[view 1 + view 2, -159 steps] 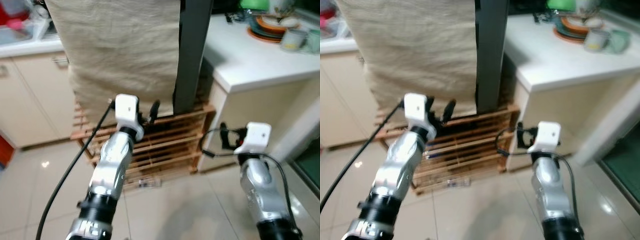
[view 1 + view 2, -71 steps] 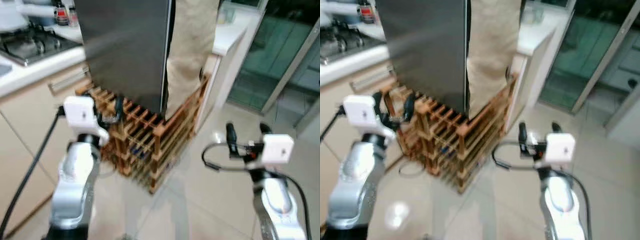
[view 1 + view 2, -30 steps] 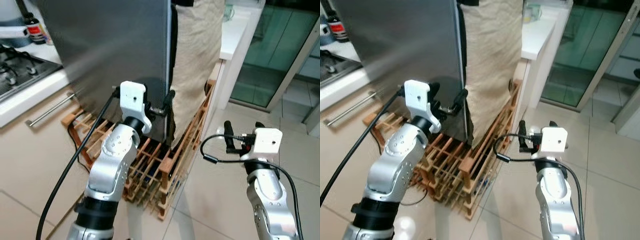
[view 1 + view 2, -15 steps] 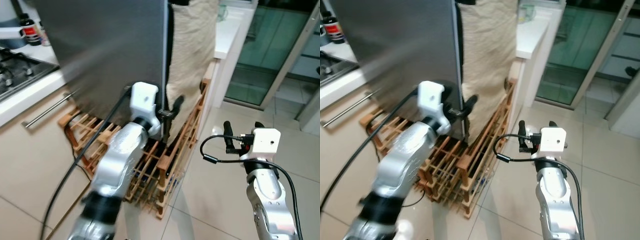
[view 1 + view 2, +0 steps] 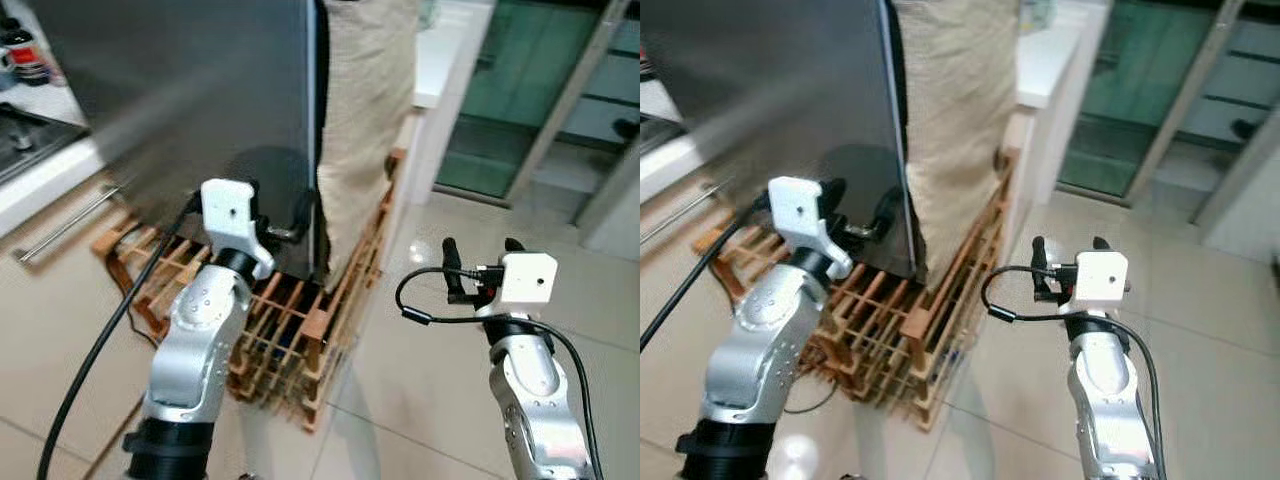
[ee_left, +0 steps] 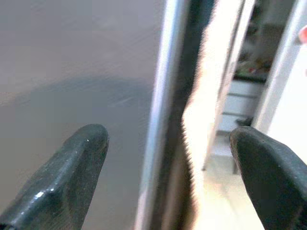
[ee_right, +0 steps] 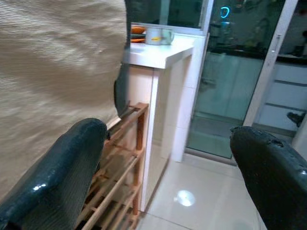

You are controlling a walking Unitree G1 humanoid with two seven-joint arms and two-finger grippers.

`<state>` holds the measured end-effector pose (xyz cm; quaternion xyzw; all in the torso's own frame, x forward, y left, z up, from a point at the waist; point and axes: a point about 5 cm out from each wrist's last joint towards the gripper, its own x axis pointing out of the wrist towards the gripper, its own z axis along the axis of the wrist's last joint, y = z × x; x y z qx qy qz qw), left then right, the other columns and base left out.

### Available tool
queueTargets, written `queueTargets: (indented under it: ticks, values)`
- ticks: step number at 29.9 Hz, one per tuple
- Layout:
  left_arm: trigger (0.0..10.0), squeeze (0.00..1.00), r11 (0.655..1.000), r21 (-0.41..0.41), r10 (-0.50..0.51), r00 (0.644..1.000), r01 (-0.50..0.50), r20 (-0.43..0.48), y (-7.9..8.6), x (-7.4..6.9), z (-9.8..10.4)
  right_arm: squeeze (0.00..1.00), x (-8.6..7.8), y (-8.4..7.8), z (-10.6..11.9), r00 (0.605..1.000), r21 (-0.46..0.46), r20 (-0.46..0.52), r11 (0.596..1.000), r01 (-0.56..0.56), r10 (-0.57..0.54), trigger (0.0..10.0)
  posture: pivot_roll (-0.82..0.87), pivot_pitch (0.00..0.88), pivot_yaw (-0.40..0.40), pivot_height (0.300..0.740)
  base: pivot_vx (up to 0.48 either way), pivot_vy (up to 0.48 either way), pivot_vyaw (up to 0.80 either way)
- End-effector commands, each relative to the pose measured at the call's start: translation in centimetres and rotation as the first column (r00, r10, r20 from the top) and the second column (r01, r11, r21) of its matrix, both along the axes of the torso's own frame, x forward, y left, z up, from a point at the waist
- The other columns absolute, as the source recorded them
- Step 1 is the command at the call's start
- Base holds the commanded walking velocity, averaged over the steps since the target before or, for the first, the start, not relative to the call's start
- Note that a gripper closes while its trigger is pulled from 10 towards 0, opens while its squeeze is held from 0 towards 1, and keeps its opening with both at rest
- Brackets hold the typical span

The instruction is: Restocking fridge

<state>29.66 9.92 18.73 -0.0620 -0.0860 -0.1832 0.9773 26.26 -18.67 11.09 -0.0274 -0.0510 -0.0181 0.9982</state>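
Note:
The fridge's grey steel door [image 5: 180, 90] stands in front of me, its right edge [image 6: 165, 96] meeting a beige cloth [image 5: 365, 100] that hangs down the fridge's side. My left gripper [image 5: 280, 212] is open, low in front of the door. In the left wrist view the door's edge lies between the two black fingers [image 6: 72, 177]. My right gripper [image 5: 480, 246] is open and holds nothing. It hangs in the air over the tiled floor, to the right of the fridge, facing the counter's end and the glass doors.
A wooden slatted rack [image 5: 300, 320] sits under the fridge. A white counter [image 5: 445, 50] with a mug [image 7: 158, 34] stands behind it, and glass sliding doors [image 5: 530, 90] are at the right. A hob [image 5: 20, 125] and a drawer handle [image 5: 65, 225] are at the left.
The view has shifted a little. My left arm, blurred half a second ago, is still moving, with its gripper slightly further left along the door's lower edge. The right gripper has held still.

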Motion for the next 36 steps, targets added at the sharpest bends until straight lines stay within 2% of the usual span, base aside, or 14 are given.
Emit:
queueTargets:
  ticks: [1, 4, 7, 11, 14, 21, 26, 28, 29, 35, 36]
  values:
    - [10.0, 0.00, 1.000, 0.004, 0.021, 0.999, -0.021, 0.030, 0.2, 0.2, 0.9, 0.00, -0.1, -0.1, -0.1, 1.000, -0.010, 0.001, 1.000, 0.003, -0.003, 10.0, -0.12, 0.000, 0.028, 0.740, 0.000, 0.000, 0.00]
    - [10.0, 0.00, 0.997, -0.003, 0.078, 0.994, -0.078, 0.080, 0.4, 0.8, 2.2, 0.00, -0.2, -0.1, -0.2, 1.000, -0.008, -0.003, 1.000, 0.006, -0.006, 10.0, -0.12, 0.000, 0.027, 0.740, 0.000, 0.000, 0.00]
    - [10.0, 0.00, 0.999, -0.012, 0.046, 0.992, -0.045, 0.118, -0.5, 1.6, 3.6, 0.00, -0.2, 0.0, -0.3, 1.000, -0.005, -0.004, 1.000, 0.007, -0.007, 10.0, -0.13, 0.000, 0.030, 0.740, 0.000, 0.000, 0.00]
    - [10.0, 0.00, 1.000, -0.020, -0.005, 0.995, 0.007, 0.103, -1.4, 2.1, 3.9, 0.00, -0.1, 0.2, -0.5, 1.000, -0.009, -0.024, 1.000, 0.006, -0.007, 10.0, -0.13, 0.000, 0.039, 0.740, 0.000, 0.000, -0.31]
    - [10.0, 0.00, 0.999, -0.009, -0.034, 0.995, 0.035, 0.095, -1.9, 2.0, 3.8, 0.00, -0.2, 0.1, -0.5, 1.000, -0.001, -0.015, 1.000, 0.017, -0.017, 10.0, -0.14, 0.000, 0.044, 0.740, 0.000, 0.000, -0.80]
    - [10.0, 0.00, 0.998, -0.028, -0.061, 0.996, 0.063, 0.059, -2.2, 1.7, 3.5, 0.00, -0.4, 0.1, -0.7, 1.000, -0.002, -0.020, 1.000, 0.014, -0.014, 10.0, -0.13, 0.000, 0.040, 0.740, 0.000, 0.000, 0.00]
    - [10.0, 0.00, 0.994, -0.003, -0.109, 0.994, 0.109, -0.005, -2.8, 1.4, 2.3, 0.00, -0.3, 0.1, -0.8, 1.000, -0.002, -0.024, 1.000, 0.015, -0.015, 10.0, -0.13, 0.000, 0.036, 0.740, 0.000, 0.000, 0.00]
    - [10.0, 0.00, 0.991, 0.026, -0.132, 0.989, 0.134, -0.061, -3.4, 1.4, 0.9, 0.00, -0.2, 0.1, -0.9, 0.999, -0.001, -0.029, 1.000, 0.013, -0.013, 10.0, -0.13, 0.000, 0.033, 0.740, 0.000, 0.000, 0.00]
    - [10.0, 0.00, 0.991, 0.026, -0.132, 0.989, 0.134, -0.061, -3.4, 1.4, 0.9, 0.00, -0.2, 0.1, -0.9, 0.999, -0.001, -0.029, 1.000, 0.013, -0.013, 10.0, -0.13, 0.000, 0.033, 0.740, 0.000, 0.000, 0.00]
    - [10.0, 0.00, 0.982, 0.018, -0.186, 0.975, 0.190, -0.119, -4.8, 2.1, -0.1, 0.00, -0.1, 0.2, -0.9, 0.999, 0.001, -0.032, 1.000, 0.009, -0.009, 10.0, -0.14, 0.000, 0.033, 0.740, 0.000, 0.000, 0.00]
    - [10.0, 0.00, 0.981, 0.022, -0.189, 0.972, 0.194, -0.140, -5.4, 2.6, -0.3, 0.00, -0.1, 0.2, -0.9, 0.999, 0.000, -0.031, 1.000, 0.010, -0.010, 10.0, -0.14, 0.000, 0.032, 0.740, 0.000, 0.000, 0.00]
